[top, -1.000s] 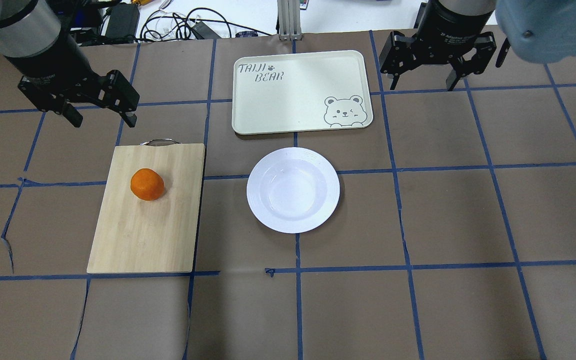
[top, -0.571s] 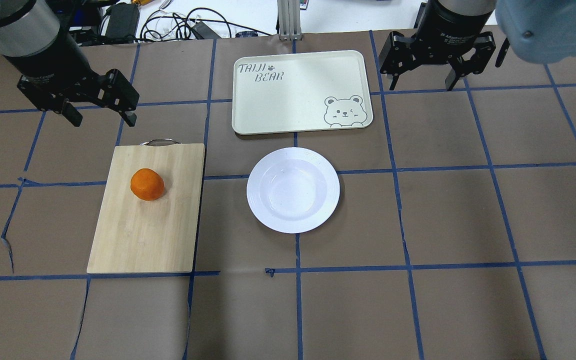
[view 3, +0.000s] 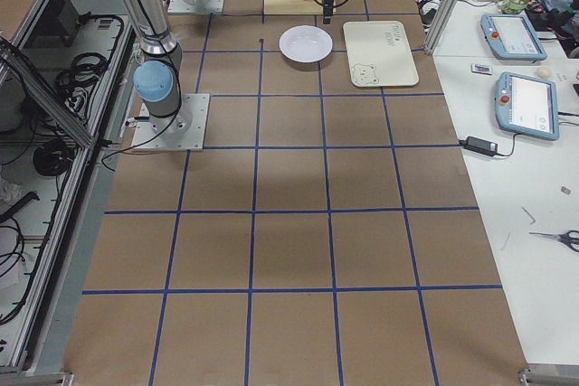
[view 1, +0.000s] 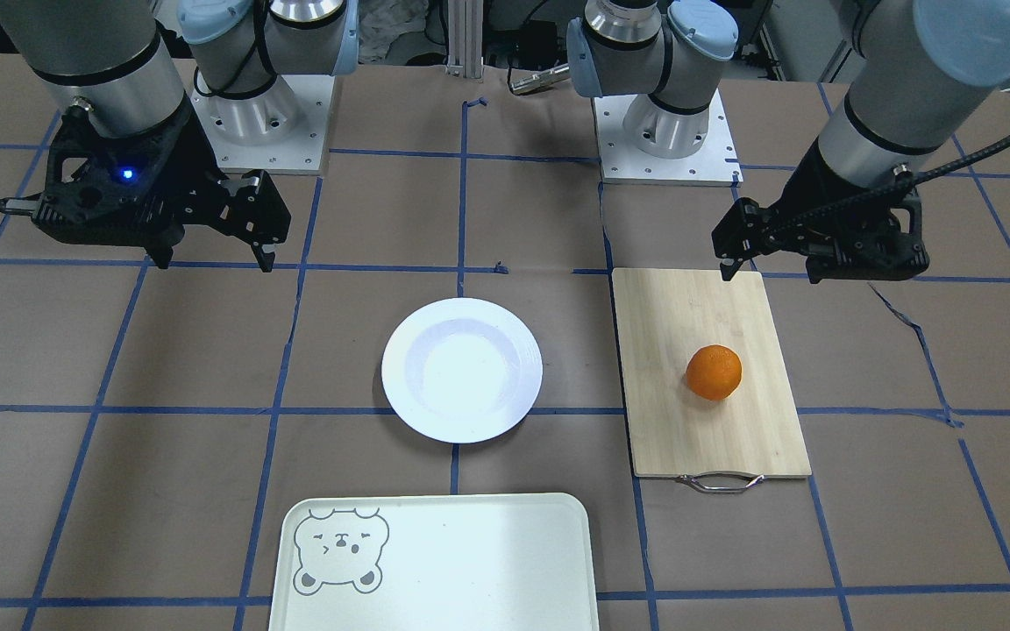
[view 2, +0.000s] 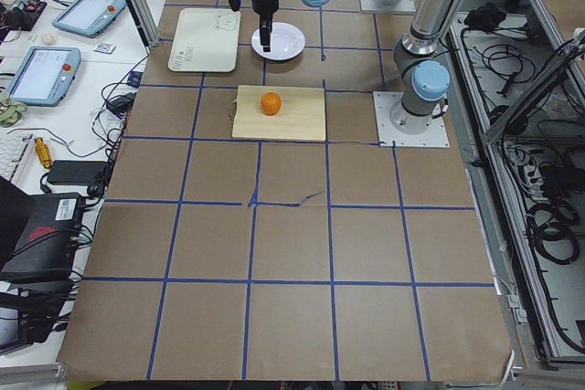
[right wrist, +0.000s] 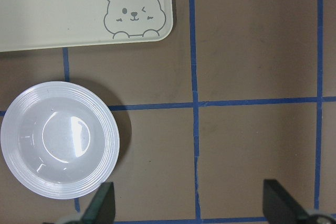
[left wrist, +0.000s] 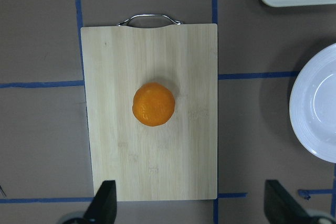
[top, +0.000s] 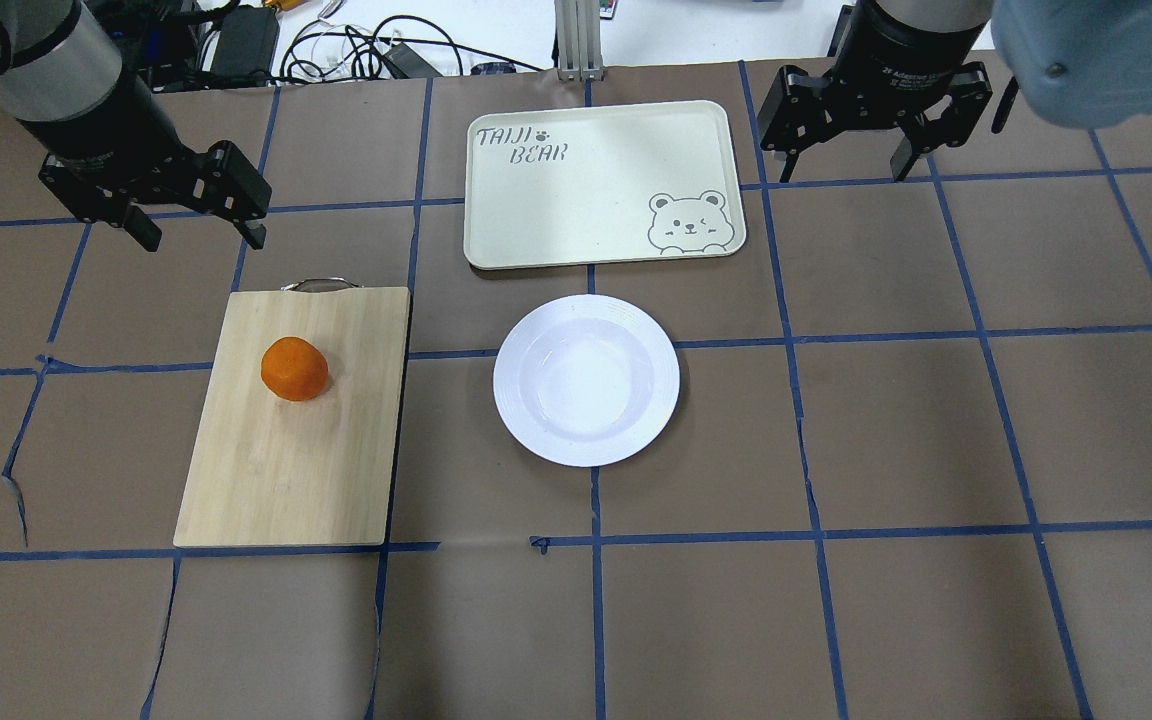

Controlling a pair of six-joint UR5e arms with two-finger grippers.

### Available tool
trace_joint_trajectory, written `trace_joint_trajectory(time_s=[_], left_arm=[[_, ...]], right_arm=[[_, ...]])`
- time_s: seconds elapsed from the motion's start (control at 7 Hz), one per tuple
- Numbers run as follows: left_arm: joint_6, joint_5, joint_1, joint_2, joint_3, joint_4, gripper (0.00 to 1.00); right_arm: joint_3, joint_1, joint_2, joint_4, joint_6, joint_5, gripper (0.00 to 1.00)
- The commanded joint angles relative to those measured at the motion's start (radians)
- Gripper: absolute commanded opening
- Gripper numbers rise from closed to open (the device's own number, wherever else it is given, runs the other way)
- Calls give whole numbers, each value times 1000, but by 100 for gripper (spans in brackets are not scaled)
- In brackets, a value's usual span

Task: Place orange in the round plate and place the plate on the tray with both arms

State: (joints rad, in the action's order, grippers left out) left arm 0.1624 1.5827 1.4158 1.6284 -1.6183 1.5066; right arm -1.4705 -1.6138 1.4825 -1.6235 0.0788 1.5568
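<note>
At the upper left of the overhead view the left gripper (top: 204,240) hangs above the surface (top: 886,430). Its fingers are spread wide and hold nothing. It is just past the wire handle (top: 318,284) of a bamboo cutting board (top: 286,470). The orange (top: 294,368) sits on the board's upper half, left of mid-frame and well apart from that gripper. At mid-frame, right of the board, the round plate (top: 514,395) lies flat on the surface, just below the tray (top: 596,190); the two are near but not touching. At the upper right the right gripper (top: 844,172) hovers beside the tray's right edge, also spread wide and empty. Black cables (top: 356,50) lie tangled along the top of the frame.

Against a second ago, the left gripper has come down slightly. The orange, plate, tray and right gripper lie as before.

The surface is brown paper gridded with blue tape, torn at the left. The board is pale and straight-grained, and the orange is dimpled. The plate is glossy white with a ringed rim. The tray is matt and round-cornered, with a grey bear printed on it.
</note>
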Motion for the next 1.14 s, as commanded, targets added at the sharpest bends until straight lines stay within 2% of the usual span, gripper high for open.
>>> trace_joint_trajectory(time_s=[0.0, 0.14, 0.43, 1.0], left_arm=[[-9, -7, -64, 59, -72, -83, 100], [0, -12, -95, 92, -95, -183, 100], [-21, -3, -98, 152, -167, -253, 100], [-21, -13, -92, 234, -230, -293, 100]], right_arm=[[-11, 2, 4, -1, 3, 0, 100], [-16, 2, 4, -1, 4, 0, 100], [-16, 2, 4, -1, 4, 0, 100], [-16, 3, 5, 2, -4, 0, 100]])
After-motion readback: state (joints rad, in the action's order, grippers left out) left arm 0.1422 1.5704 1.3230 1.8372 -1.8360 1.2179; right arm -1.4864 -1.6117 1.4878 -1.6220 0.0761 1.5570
